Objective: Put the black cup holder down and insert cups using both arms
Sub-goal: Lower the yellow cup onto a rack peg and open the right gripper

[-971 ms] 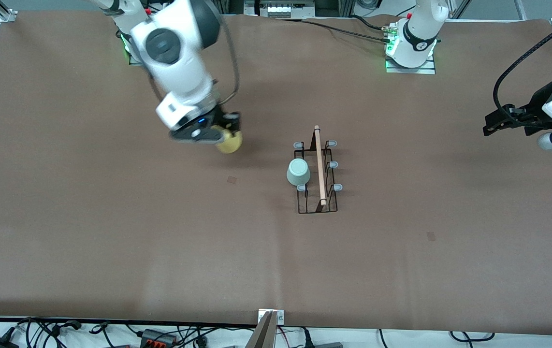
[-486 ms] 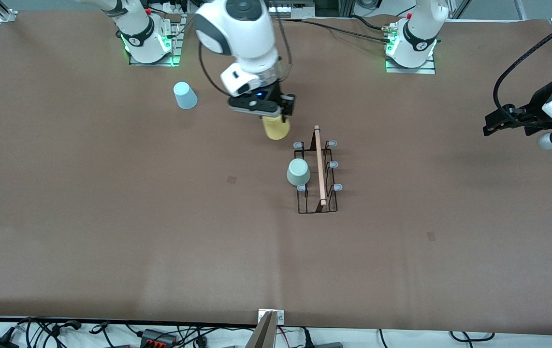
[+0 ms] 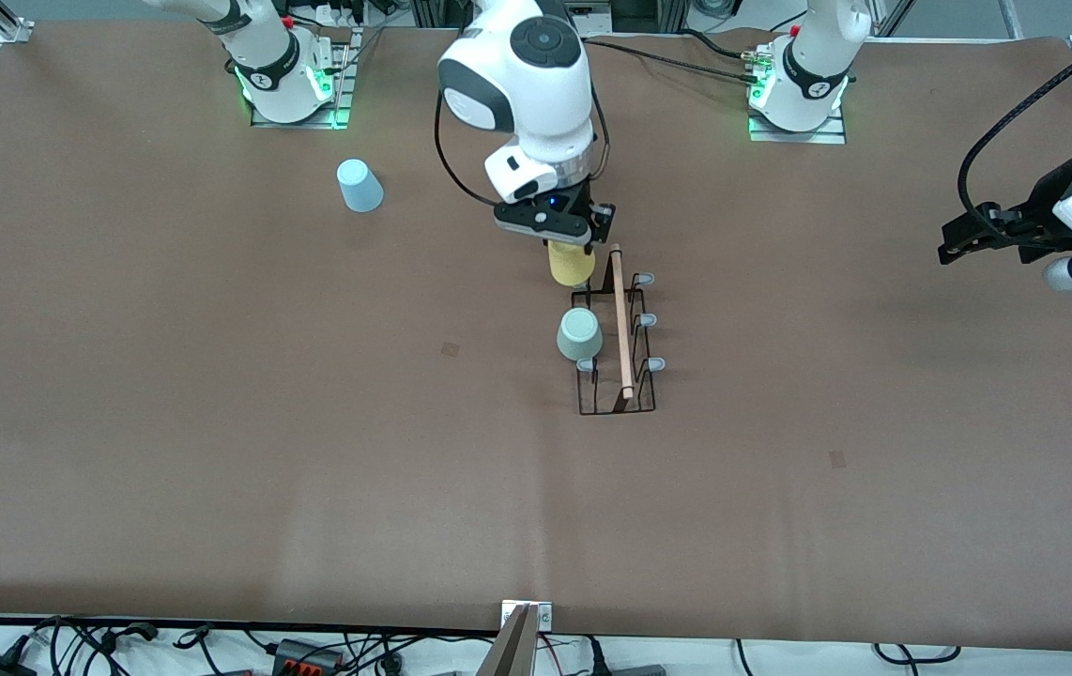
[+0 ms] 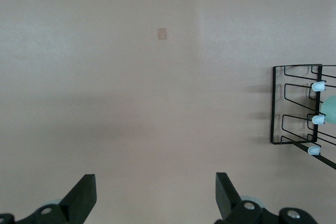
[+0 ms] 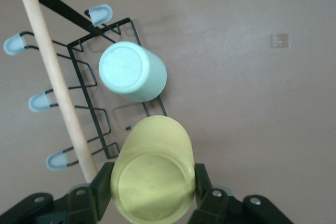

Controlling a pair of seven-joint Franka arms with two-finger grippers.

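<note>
The black cup holder stands mid-table, its wooden rod running toward the front camera. A pale green cup sits upside down on a middle peg on the right arm's side of the rod. My right gripper is shut on the yellow cup, bottom up, over the holder's farthest peg on that same side. In the right wrist view the yellow cup fills the gripper, beside the green cup and the holder. My left gripper waits open over the left arm's end of the table, nothing between its fingers.
A light blue cup stands upside down on the brown table cover, toward the right arm's base. The left wrist view catches the left arm's side of the holder. Cables lie along the table's edge nearest the front camera.
My right arm has carried the yellow cup from the right arm's side over to the holder's end, uncovering the light blue cup. The left arm has not moved.
</note>
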